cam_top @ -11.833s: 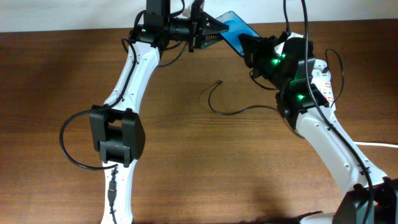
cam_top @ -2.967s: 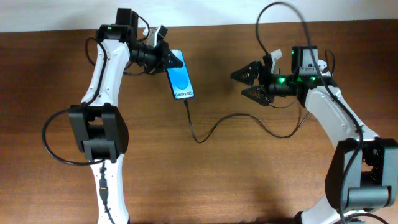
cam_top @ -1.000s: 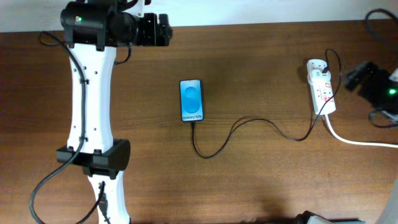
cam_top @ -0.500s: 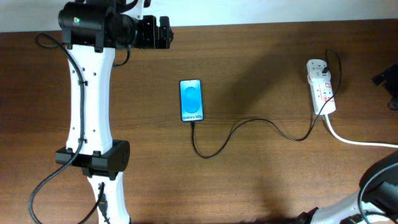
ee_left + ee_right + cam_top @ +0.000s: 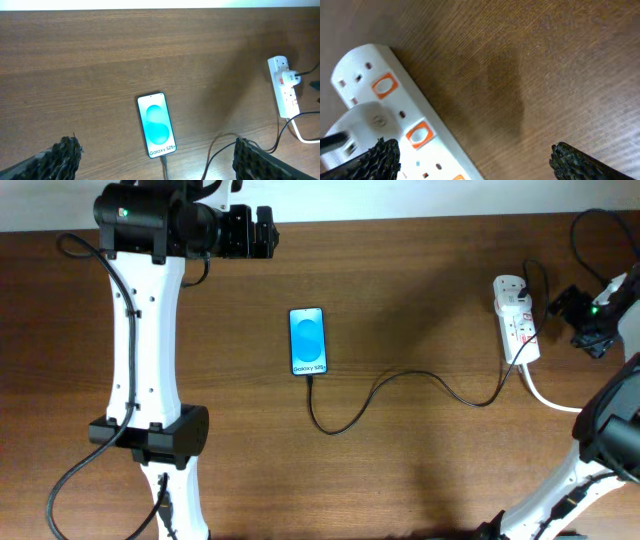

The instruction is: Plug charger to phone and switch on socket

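Overhead view: the cable [image 5: 400,375] sits in the near end of the phone [image 5: 308,341], mid-scene; plugging judged done. At right, the socket [image 5: 516,320]; switching judged outstanding. The right gripper [image 5: 565,310] hangs open just beside it; the left gripper [image 5: 265,232] is open, far left.

Wood table [image 5: 420,480] w/ phone [image 5: 308,340], charger [image 5: 400,374], socket [image 5: 518,325] lying on it.
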